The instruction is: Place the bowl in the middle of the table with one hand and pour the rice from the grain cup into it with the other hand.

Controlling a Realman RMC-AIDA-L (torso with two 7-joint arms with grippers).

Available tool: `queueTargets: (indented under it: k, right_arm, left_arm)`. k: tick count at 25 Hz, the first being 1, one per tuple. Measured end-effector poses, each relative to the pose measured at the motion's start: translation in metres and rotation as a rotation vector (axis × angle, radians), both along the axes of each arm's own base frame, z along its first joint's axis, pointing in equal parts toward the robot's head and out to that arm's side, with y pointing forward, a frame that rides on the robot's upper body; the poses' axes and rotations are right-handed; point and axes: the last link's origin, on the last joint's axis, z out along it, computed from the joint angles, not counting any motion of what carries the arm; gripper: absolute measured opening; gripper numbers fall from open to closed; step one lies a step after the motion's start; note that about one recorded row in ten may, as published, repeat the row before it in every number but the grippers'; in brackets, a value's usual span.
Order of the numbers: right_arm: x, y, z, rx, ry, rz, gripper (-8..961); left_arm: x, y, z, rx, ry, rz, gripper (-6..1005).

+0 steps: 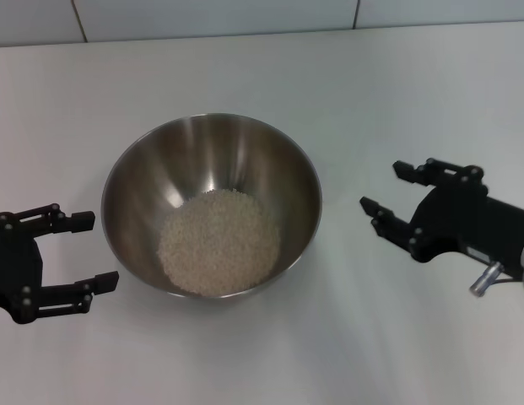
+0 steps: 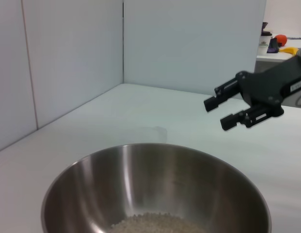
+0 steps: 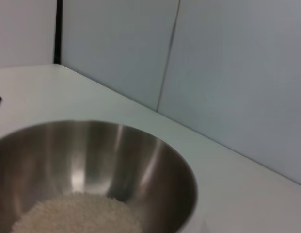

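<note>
The bowl [image 1: 212, 205] sits at the centre of the frame on the worktop [image 1: 371, 93], with the rice [image 1: 219, 242] inside. The left claw [image 1: 83, 251] and right claw [image 1: 381, 187] are open, empty. I judge they should retreat straight outward, without bumping the rim.

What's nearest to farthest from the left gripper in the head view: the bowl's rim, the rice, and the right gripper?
From the left gripper, at the table's left side:
1. The bowl, its rim just right of the open fingers, not touching.
2. The rice, heaped in the bowl's bottom, mid-table.
3. The right gripper, open, beyond the bowl on the right.
</note>
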Motion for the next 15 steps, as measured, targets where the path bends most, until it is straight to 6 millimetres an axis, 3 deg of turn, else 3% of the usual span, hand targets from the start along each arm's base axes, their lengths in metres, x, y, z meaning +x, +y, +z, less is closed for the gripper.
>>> queueTargets:
  k: [6, 12, 15]
  right_arm:
    - [-0.001, 0.001, 0.008, 0.064, -0.123, -0.008, 563]
    - [0.014, 0.011, -0.017, 0.067, -0.152, -0.034, 563]
    - [0.017, 0.011, -0.018, 0.001, -0.122, -0.028, 563]
  left_arm:
    - [-0.004, -0.002, 0.005, 0.035, -0.004, -0.018, 812]
    - [-0.007, -0.001, 0.002, 0.039, -0.012, -0.020, 812]
    - [-0.007, -0.001, 0.002, 0.039, -0.011, -0.020, 812]
